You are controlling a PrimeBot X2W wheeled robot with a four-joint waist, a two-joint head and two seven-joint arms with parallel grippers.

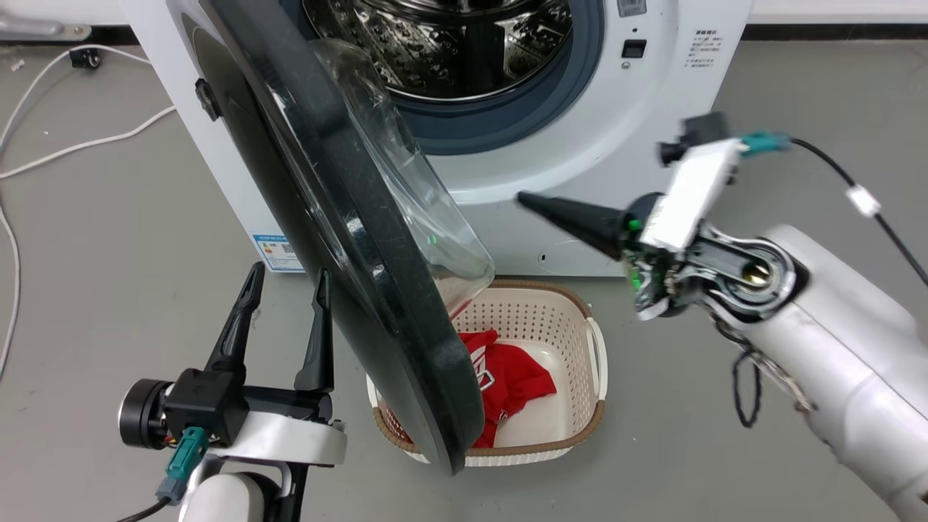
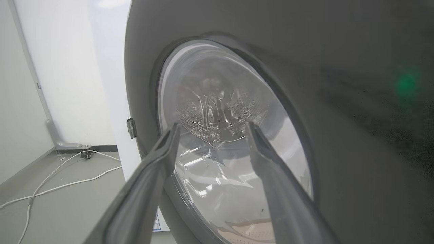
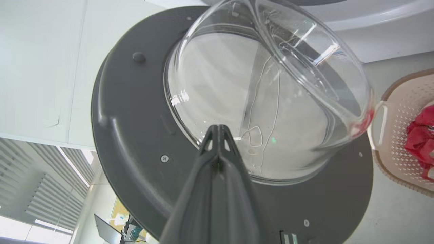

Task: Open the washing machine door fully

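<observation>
Half-open door (image 1: 348, 239) | right pincer (image 1: 525, 199) pinched together, inner face ahead | left pincer (image 1: 290, 274) spread wide, outer face ahead | push near free edge, left pincer clear first

1. The left gripper (image 1: 289, 277) sits low on the left, its two fingers pointing up and spread wide.
2. In the left wrist view, the left gripper (image 2: 213, 126) shows the same wide gap between its tips.
3. The left forearm (image 1: 225, 500) rises pale from the bottom edge.
4. The right gripper (image 1: 525, 199) points left, its fingers pressed together into one dark wedge.
5. In the right wrist view, the right gripper (image 3: 218, 130) shows its tips meeting.
6. The right forearm (image 1: 841, 348) reaches in from the lower right corner.
</observation>
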